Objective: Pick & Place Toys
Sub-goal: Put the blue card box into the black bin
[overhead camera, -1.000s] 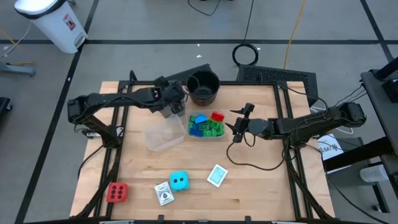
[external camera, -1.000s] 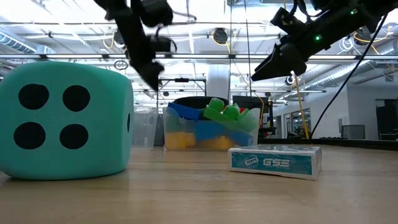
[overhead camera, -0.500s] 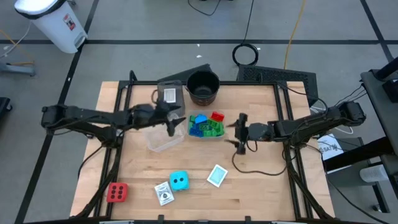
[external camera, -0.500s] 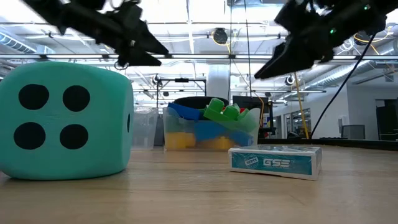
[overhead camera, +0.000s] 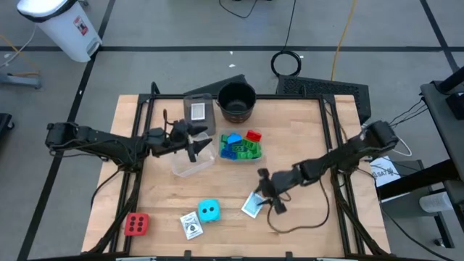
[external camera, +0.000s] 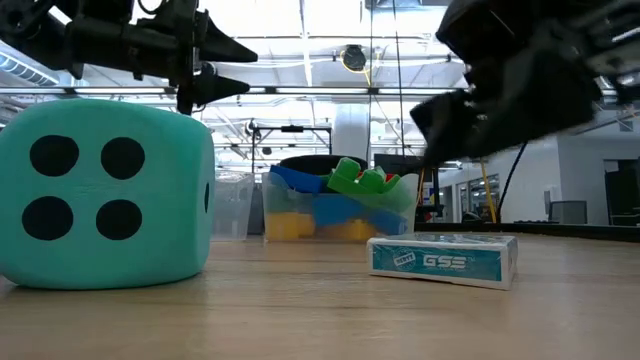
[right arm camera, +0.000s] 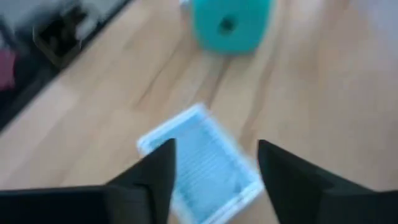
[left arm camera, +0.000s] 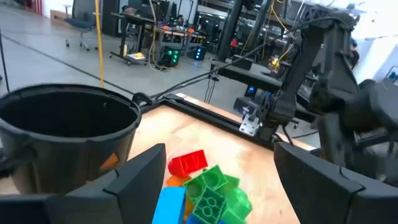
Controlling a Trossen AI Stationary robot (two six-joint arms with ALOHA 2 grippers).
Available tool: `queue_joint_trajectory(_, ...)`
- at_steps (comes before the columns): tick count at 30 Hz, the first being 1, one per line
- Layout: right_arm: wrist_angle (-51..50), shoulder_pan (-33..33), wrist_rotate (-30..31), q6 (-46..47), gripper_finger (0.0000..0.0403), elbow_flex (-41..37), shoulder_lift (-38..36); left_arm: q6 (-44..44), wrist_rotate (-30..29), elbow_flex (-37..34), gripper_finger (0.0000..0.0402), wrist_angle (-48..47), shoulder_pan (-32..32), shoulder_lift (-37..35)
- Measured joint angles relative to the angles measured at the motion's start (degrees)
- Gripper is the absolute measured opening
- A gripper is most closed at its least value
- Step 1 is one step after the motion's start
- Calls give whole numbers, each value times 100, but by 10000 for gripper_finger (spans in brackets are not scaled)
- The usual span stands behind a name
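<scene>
I have swung the right gripper (overhead camera: 265, 193) away from the block tub and down toward the near centre of the table; it now hangs just above the blue white-bordered card (overhead camera: 252, 204) box, fingers spread with the box framed between them in the right wrist view. Its jaws have narrowed over the last second but have not closed on anything. I judge this to be the approach to a card box pickup, with the grasp not yet made.

The left gripper (overhead camera: 194, 145) has pulled back from the black pot (overhead camera: 237, 101) and now hovers over the empty clear tub (overhead camera: 193, 158), fingers spread and holding nothing.

Around the work area:
- The filled clear tub (overhead camera: 241, 147) holds blue, green and red blocks, right of the empty tub.
- A third small tub (overhead camera: 198, 111) with a dark item inside stands left of the pot.
- The cyan dotted cube (overhead camera: 209, 211) sits just left of the target card box.
- A second card (overhead camera: 191, 226) box lies left of and nearer than that cube.
- The red dotted cube (overhead camera: 136, 224) rests at the near left corner.

The card box lies flat on the wood, and I expect the fingers can grip its thick sides. The cyan cube is near enough to be nudged.
</scene>
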Motion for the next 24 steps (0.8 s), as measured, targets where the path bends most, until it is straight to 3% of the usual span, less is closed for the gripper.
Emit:
queue_joint_trajectory(8, -1045, 101, 77, -431, 14, 532, 743, -286, 7, 0, 309, -50, -116, 2)
queue_joint_trajectory(10, -1297, 39, 421, -306, 12, 540, 738, -284, 7, 0, 306, -50, -149, 2)
queue_joint_trajectory(15, -2789, -326, 1515, 1129, 10, 778, 514, -166, 6, 0, 301, -56, -188, 4)
queue_joint_trajectory(19, -3217, -598, 1418, 1828, 4, 860, 463, -47, -5, 0, 307, -37, -175, 4)
queue_joint_trajectory(24, -3025, -512, 1266, 1286, 3, 838, 338, -33, -107, 0, 315, -46, -173, 4)
